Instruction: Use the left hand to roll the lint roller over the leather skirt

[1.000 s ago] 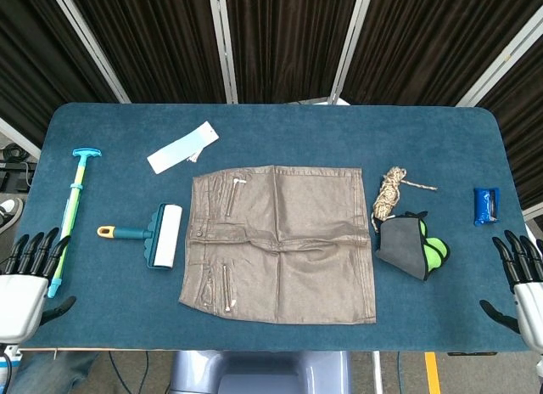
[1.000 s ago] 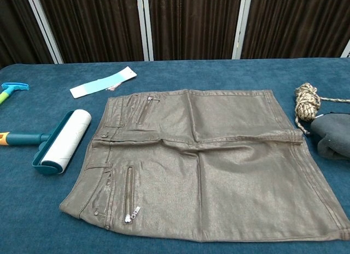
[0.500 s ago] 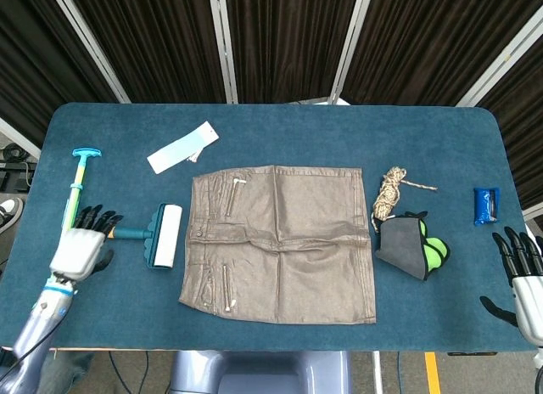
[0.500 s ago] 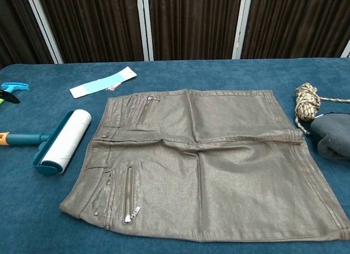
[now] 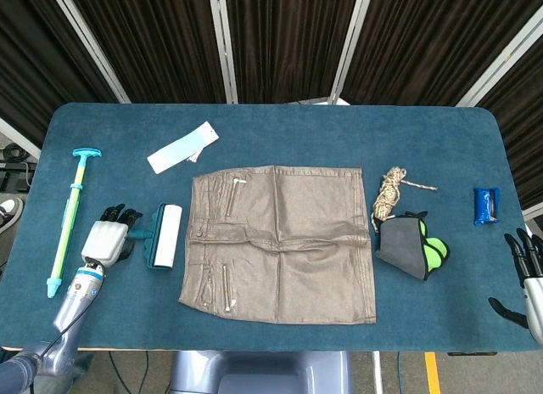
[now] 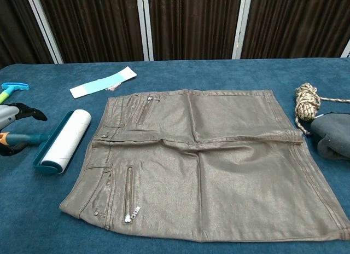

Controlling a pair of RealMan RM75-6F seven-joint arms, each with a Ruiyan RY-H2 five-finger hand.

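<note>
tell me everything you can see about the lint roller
The lint roller lies flat on the blue table, just left of the leather skirt, close to its waistband edge but apparently not on it. It has a white cylindrical roll in a teal cradle and a teal handle with an orange tip, visible in the chest view. The left hand is over the handle, its fingers spread around it; whether it grips yet is unclear.
</note>
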